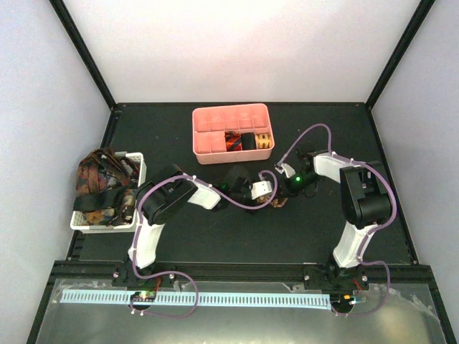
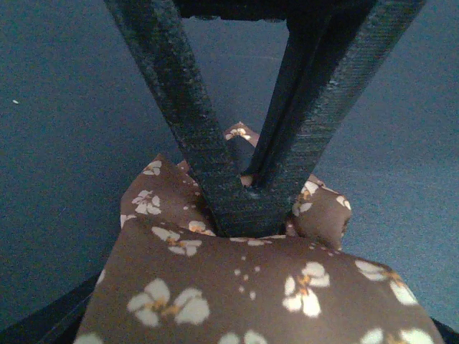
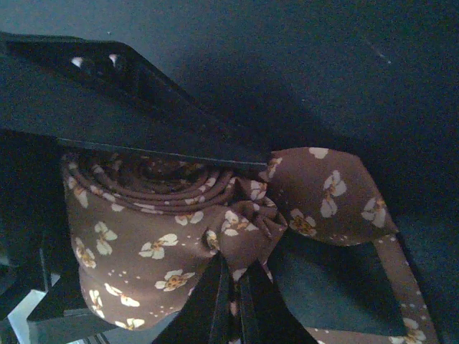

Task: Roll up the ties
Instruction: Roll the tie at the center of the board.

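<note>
A brown tie printed with small white flowers is coiled into a roll, its spiral end showing. My right gripper is shut on a bunched fold of this tie beside the roll. In the left wrist view it shows as a dark V pinching the cloth. My left gripper straddles the roll with its jaws wide, and one finger lies against the coil. Whether it presses the roll does not show. From above, both grippers meet over the brown tie at mid-table.
A pink compartmented tray stands behind the grippers with rolled ties in its right-hand compartments. A white slotted basket at the left holds a heap of loose ties. Dark frame posts stand at the table's corners.
</note>
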